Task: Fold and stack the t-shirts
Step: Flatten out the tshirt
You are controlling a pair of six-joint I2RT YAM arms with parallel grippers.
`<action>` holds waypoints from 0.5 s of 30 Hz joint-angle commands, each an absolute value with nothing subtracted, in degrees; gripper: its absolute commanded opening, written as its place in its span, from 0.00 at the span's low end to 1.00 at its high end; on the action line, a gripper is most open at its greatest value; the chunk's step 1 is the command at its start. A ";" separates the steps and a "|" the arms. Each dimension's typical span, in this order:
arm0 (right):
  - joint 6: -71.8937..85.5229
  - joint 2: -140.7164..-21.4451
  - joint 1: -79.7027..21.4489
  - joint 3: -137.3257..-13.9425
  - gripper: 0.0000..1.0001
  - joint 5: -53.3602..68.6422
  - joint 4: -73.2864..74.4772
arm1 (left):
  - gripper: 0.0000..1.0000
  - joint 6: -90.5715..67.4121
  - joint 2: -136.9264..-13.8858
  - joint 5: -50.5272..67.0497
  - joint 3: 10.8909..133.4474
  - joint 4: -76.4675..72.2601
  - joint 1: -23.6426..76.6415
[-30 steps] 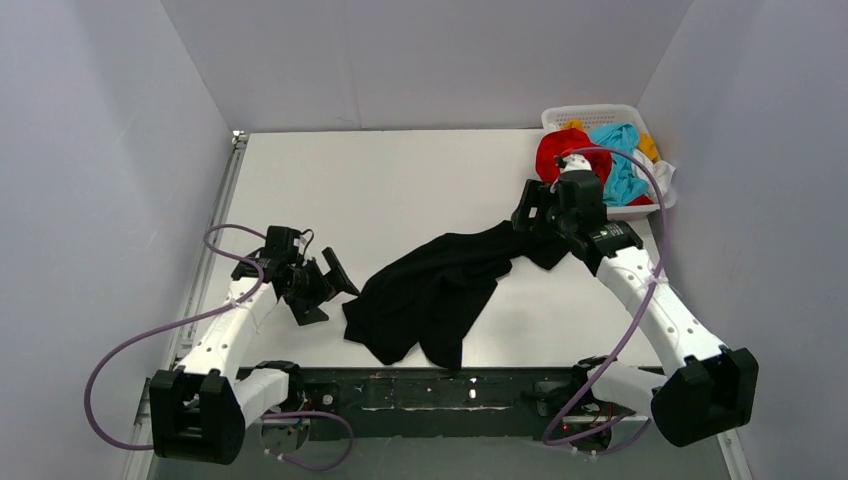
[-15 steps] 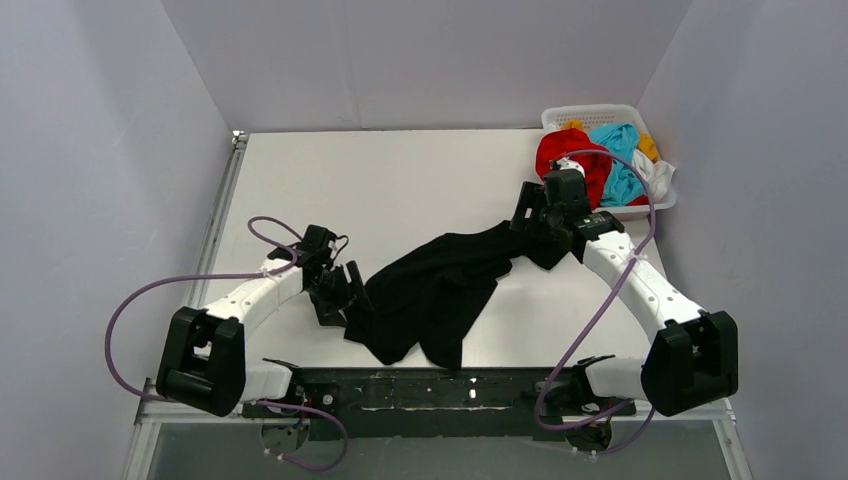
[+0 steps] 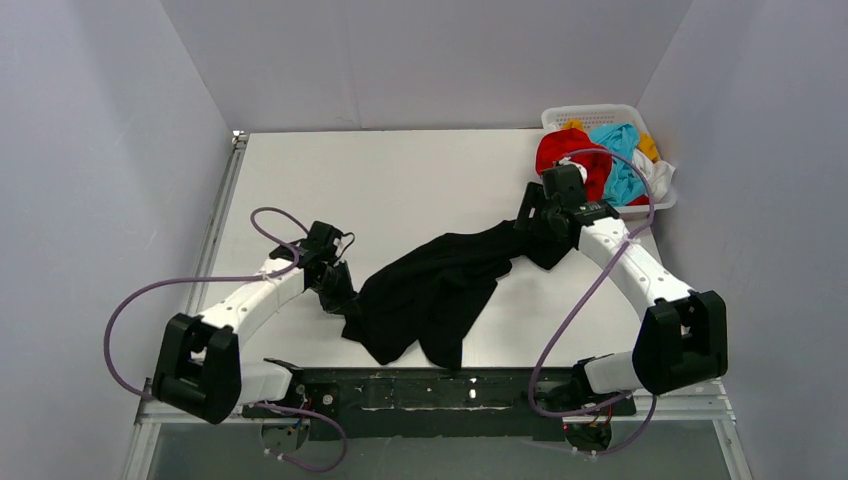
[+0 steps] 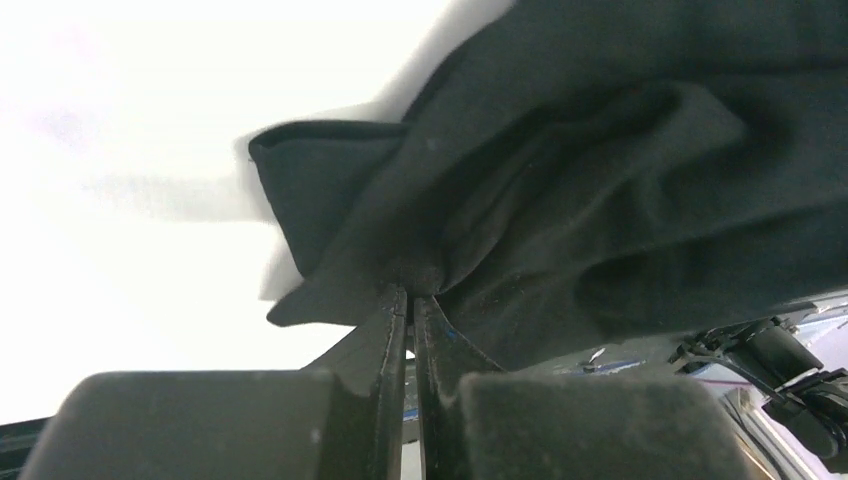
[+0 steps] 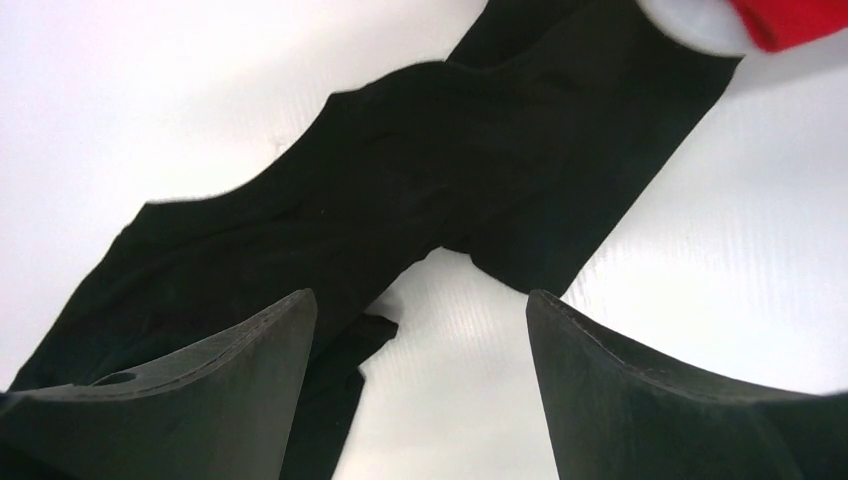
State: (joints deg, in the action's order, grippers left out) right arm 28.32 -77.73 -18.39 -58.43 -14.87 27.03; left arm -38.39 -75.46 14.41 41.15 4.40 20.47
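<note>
Left gripper [image 4: 410,296]: fingers pressed together, a fold of the black t-shirt [image 3: 430,290] pinched at their tips. The rest of the cloth is bunched ahead of the fingers and off to their right, lying on the table [image 3: 400,180]. Right gripper [image 5: 415,300]: fingers spread wide, holding nothing. The shirt's far end lies flat below and ahead of the gap. Beyond those fingers the red t-shirt [image 3: 572,150] spills over the rim of the basket [image 3: 590,112]. The light blue t-shirt [image 3: 622,165], white t-shirt [image 3: 662,178] and orange-yellow t-shirt [image 3: 650,147] are heaped behind it.
</note>
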 commanded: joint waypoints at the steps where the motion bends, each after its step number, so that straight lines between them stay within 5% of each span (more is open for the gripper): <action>1: 28.55 -81.80 -16.71 -65.74 0.85 -16.38 31.35 | 0.00 -35.02 -67.37 7.41 46.16 16.15 20.71; 15: 26.50 -104.57 -13.35 -82.18 0.84 -22.41 33.80 | 0.00 -34.09 -60.18 4.52 47.42 20.78 20.66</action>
